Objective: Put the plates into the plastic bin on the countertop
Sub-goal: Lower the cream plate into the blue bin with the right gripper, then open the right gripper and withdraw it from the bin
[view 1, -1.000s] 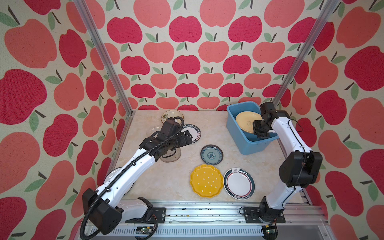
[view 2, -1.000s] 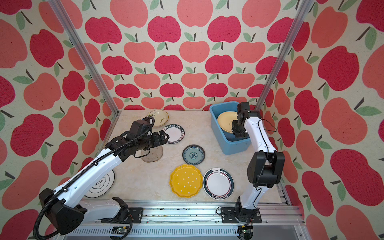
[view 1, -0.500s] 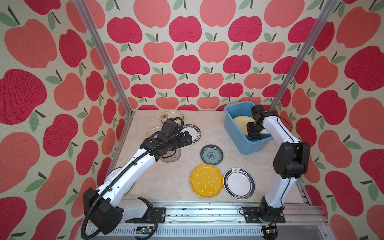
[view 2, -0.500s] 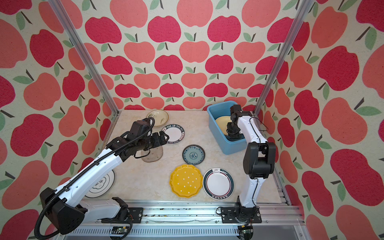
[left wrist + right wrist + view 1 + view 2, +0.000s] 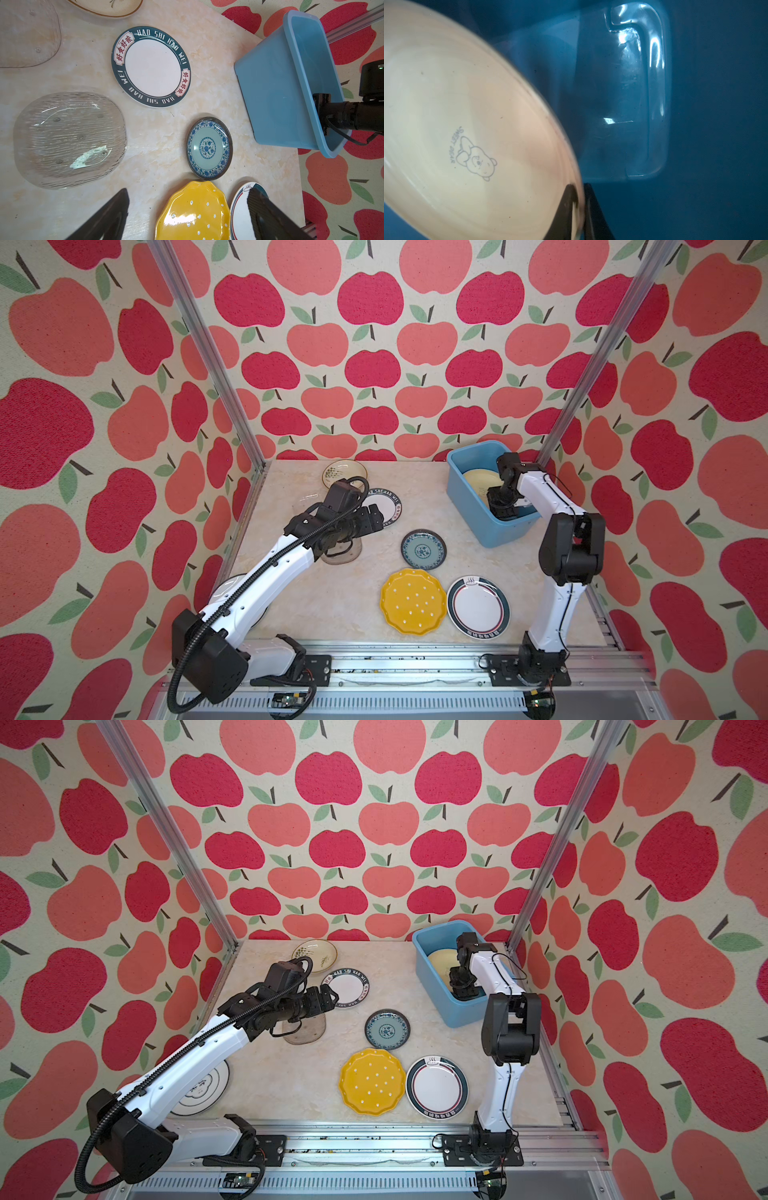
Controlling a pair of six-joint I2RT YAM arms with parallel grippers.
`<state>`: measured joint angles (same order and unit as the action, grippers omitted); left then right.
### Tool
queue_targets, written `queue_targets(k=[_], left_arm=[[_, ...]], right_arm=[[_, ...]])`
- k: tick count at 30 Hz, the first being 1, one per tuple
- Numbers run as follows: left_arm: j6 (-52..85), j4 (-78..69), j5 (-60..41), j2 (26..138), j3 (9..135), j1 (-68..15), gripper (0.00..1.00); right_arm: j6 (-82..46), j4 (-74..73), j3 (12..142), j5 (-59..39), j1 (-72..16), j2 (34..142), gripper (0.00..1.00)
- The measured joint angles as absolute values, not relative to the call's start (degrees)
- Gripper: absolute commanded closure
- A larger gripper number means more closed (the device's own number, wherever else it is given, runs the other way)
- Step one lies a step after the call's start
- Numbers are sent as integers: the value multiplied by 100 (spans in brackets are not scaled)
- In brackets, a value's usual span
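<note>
far left, a white plate (image 5: 199, 1085) lies on the countertop (image 5: 340, 614), half hidden under my left arm (image 5: 187, 1052). the left gripper (image 5: 372, 517) hovers above the counter with its fingers spread wide and nothing between them. i read that as waiting its turn, so the arms don't meet at the bin. beneath it sit a glass plate (image 5: 69, 139) and a second glass plate (image 5: 27, 33), with a cream plate (image 5: 345, 474) against the back wall. next come the lettered plate (image 5: 152, 66), the small blue plate (image 5: 423, 549), the yellow dotted plate (image 5: 413, 601) and the striped-rim plate (image 5: 478, 605), all flat and unstacked, so each rim looks easy to reach. at the right, the blue bin (image 5: 465, 497) stands in the back corner. the right gripper (image 5: 579, 207) is down inside it, pinching the rim of the pale plate (image 5: 456, 124), which tilts above the bin floor. holding it by the edge lets it go in slanted. my guess is letting go comes next.
</note>
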<state>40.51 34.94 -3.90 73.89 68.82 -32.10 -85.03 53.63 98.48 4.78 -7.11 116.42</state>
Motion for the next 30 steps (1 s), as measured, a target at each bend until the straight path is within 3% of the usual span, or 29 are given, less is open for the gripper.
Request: queue_targets(k=[13, 24, 30], left_arm=[[4034, 3636, -388, 7555, 7011, -3210, 9], [4036, 3710, -344, 7522, 7013, -3216, 8], [4036, 3795, -320, 7380, 7013, -3216, 7]], right_arm=[[-8263, 5312, 9835, 447, -711, 11712, 79], [-8053, 5343, 10084, 467, -711, 11408, 52], [-7863, 5363, 10210, 513, -711, 11166, 42]])
